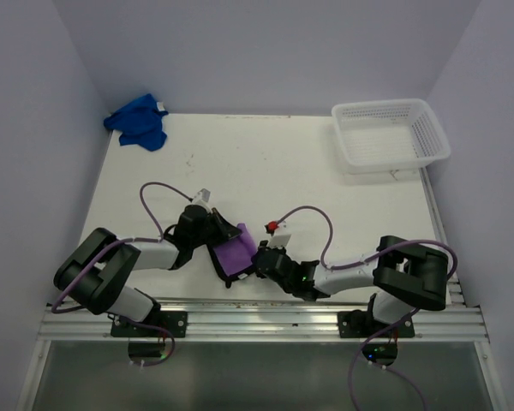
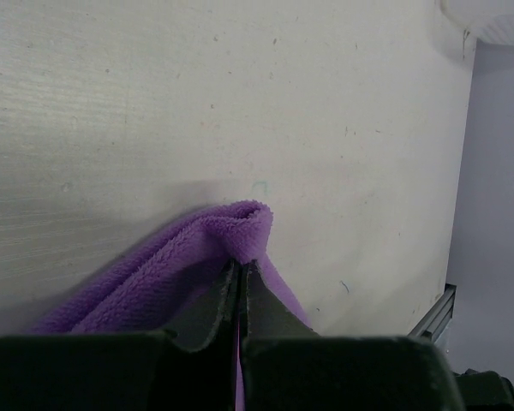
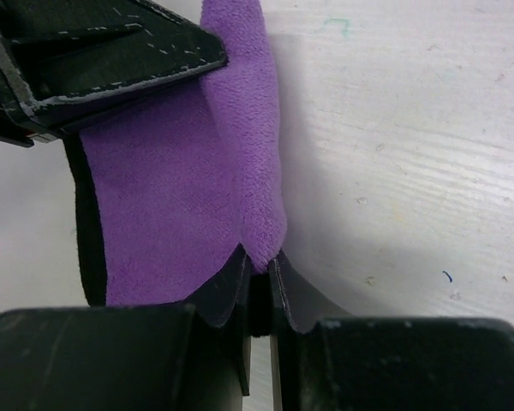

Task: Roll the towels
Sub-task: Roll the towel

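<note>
Blue towel (image 1: 137,124): crumpled in a heap at the far left corner of the table (image 1: 265,163), well apart from both arms and not yet rolled.
Left gripper (image 2: 241,272): jaws pressed together on a raised fold of the purple towel (image 1: 236,254), whose pile bulges just beyond the fingertips.
Towel in hand: the purple towel sits near the front edge of the table, between the two arms. It is lifted and doubled over between the two grips, not lying flat.
Right gripper (image 3: 259,261): jaws pinched onto the folded edge of the same cloth, facing the left gripper, which shows clamped on it at the upper left of the right wrist view.
White mesh basket (image 1: 385,159): far right corner of the table, well apart from both towels.
Step in hand: judged early work on the purple towel; the cloth is held at two points and folded, but no tight roll shows.
Next move calls for: probably the left gripper letting go and taking a fresh grip close by while the right gripper keeps hold of the fold. The Blue towel remains to be done after that.
</note>
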Robot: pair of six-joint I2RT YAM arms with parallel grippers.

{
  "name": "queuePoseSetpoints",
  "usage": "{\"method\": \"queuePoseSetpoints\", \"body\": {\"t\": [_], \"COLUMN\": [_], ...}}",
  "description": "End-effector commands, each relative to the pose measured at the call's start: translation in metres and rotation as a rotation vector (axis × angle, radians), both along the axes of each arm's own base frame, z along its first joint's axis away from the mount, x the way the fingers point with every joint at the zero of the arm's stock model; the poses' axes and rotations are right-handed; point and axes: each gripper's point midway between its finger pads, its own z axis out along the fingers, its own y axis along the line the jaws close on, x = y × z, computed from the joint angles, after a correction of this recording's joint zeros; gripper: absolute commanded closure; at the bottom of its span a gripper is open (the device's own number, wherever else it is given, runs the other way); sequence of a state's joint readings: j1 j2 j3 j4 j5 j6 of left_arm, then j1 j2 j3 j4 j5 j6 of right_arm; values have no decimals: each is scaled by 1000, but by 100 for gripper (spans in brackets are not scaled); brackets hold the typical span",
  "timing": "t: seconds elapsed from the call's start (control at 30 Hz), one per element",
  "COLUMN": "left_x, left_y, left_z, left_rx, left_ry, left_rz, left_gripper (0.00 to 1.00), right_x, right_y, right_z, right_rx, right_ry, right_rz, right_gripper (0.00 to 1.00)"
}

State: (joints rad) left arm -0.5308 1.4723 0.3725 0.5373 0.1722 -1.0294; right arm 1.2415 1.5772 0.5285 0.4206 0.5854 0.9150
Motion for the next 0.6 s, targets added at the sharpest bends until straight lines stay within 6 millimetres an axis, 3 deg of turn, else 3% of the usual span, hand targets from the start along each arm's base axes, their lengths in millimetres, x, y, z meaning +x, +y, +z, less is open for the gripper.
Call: {"method": "queuePoseSetpoints", "body": {"t": [0.0,0.57], "left_x": [7,17], "left_y": [-2,13], "left_z": [4,1], "left_rx": [8,38], "left_ry": [-17,-13], "left_rz": [-8,25], "left_gripper": [100,100], "right_x": [15,-15], "right_y": [4,-4], "right_z": [26,3], "right_rx": [-105,-694], "right_ry": [-69,-180], "right_rz": [0,137], "right_gripper": [100,100]}}
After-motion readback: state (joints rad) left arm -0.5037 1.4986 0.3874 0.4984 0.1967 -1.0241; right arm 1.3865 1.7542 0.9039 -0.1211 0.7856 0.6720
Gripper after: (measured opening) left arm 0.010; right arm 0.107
